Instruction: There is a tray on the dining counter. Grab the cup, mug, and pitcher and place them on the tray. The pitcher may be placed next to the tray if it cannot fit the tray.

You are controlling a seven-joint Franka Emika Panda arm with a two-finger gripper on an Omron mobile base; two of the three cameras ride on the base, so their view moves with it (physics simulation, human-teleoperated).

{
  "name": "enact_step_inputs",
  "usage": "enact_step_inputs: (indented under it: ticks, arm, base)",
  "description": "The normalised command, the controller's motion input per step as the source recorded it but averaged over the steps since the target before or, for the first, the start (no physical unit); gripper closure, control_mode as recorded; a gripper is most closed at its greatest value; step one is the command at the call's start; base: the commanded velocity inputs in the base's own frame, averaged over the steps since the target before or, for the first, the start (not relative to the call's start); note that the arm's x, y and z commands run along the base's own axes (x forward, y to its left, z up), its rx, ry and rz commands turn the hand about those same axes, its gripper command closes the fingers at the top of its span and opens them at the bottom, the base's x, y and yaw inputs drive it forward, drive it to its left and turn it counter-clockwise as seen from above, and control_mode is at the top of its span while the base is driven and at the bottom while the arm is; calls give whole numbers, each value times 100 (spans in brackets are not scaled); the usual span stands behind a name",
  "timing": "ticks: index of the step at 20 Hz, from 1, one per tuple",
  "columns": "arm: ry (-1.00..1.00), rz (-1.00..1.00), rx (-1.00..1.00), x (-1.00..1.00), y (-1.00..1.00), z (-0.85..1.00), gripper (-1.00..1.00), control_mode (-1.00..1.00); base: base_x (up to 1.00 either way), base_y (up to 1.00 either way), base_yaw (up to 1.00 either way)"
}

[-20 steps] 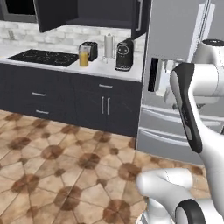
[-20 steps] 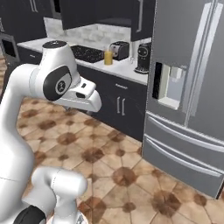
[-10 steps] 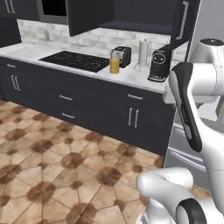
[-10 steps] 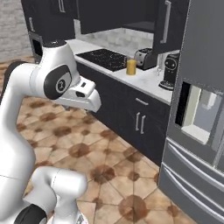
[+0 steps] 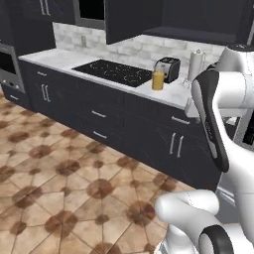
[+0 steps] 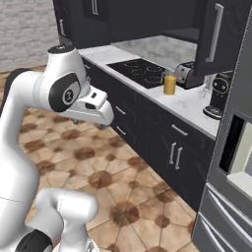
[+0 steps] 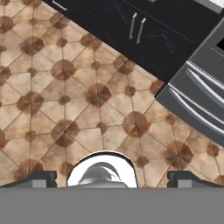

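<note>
1. The tall clear glass pitcher (image 5: 158,80), amber-orange in colour, stood upright on the white kitchen desk (image 5: 171,94), just beside the silver toaster (image 5: 168,69) and to the right of the black cooktop (image 5: 113,73). In the right base view the same pitcher (image 6: 170,84) stood between the toaster (image 6: 186,75) and the front edge of the desk.
2. Taking the pitcher as the landmark, a white paper-towel roll (image 5: 196,65) stood farther right along the wall, past the toaster, and a black coffee machine (image 6: 216,94) stood farther right again, near the grey refrigerator (image 6: 231,162).
3. The claw (image 7: 112,178) of the white arm was held apart as wide as it goes, with nothing between its two dark tips. It pointed down at the brown tiled floor (image 7: 87,100), well apart from the pitcher and from the desk.
4. I could not find the dark brown wooden tray, the yellow cup or the teal mug in these pictures, so I cannot tell where they were.
5. My judgement is that the task was at its beginning: nothing was grasped and the pitcher was not yet taken from the desk.
6. What was left, as I judge it, was everything: to reach each of the three vessels, to lift them, and to bring them to the tray on the dining counter.
</note>
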Motion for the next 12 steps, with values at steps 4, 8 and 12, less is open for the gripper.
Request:
enact_step_inputs:
  ticks: [4,8,12]
  arm:
    - [0,0,0,0,0,0,-100,100]
    - [0,0,0,0,0,0,-100,100]
    - [0,0,0,0,0,0,-100,100]
  base:
    - [47,2,13]
    - [16,25,-19]
    - [12,52,-37]
